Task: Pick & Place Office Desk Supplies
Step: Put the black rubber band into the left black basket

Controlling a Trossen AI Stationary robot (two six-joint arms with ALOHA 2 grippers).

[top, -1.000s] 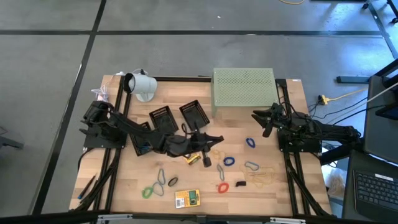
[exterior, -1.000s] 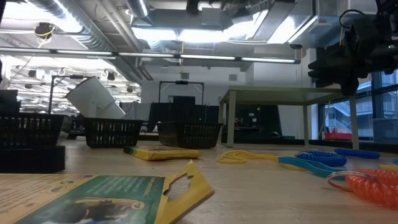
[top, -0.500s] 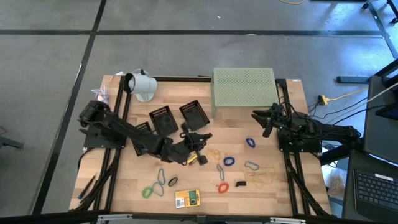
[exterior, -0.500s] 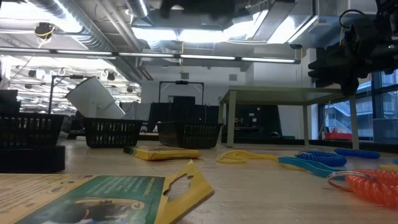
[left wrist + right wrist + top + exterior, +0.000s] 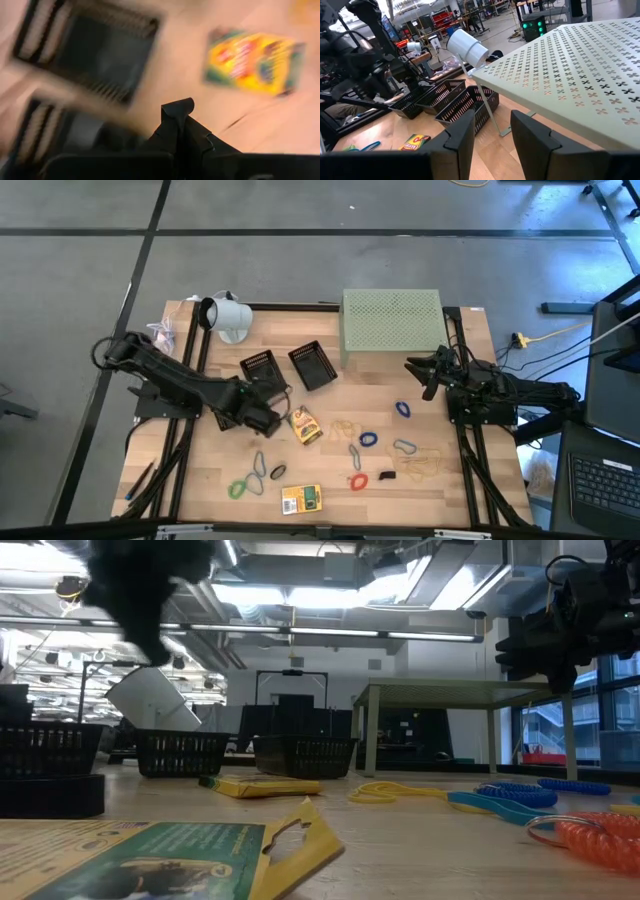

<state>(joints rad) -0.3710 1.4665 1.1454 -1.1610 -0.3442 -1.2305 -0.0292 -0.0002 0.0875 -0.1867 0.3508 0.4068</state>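
Observation:
The supplies lie loose on the wooden table. One yellow packet (image 5: 305, 425) (image 5: 250, 62) (image 5: 265, 785) lies flat mid-table; a second packet (image 5: 302, 499) lies by the near edge. Green (image 5: 238, 488), blue (image 5: 368, 439) and red (image 5: 357, 480) rubber bands, tan bands (image 5: 420, 468), a metal clip (image 5: 404, 446) and a black binder clip (image 5: 387, 475) lie scattered. My left gripper (image 5: 270, 418) (image 5: 180, 112) is shut, holds nothing, and hangs just left of the mid-table packet. My right gripper (image 5: 425, 375) (image 5: 492, 135) is open and waits in the air by the pale green stand.
Two black mesh baskets (image 5: 262, 368) (image 5: 312, 365) stand left of the pale green perforated stand (image 5: 392, 320); a third basket (image 5: 228, 405) is partly hidden under my left arm. A white cup-like object (image 5: 225, 315) sits at the far left corner.
My left arm has drawn back fast from above the mid-table yellow packet toward the table's left, leaving the packet fully uncovered. The packet has stayed where it was. My right arm has kept still.

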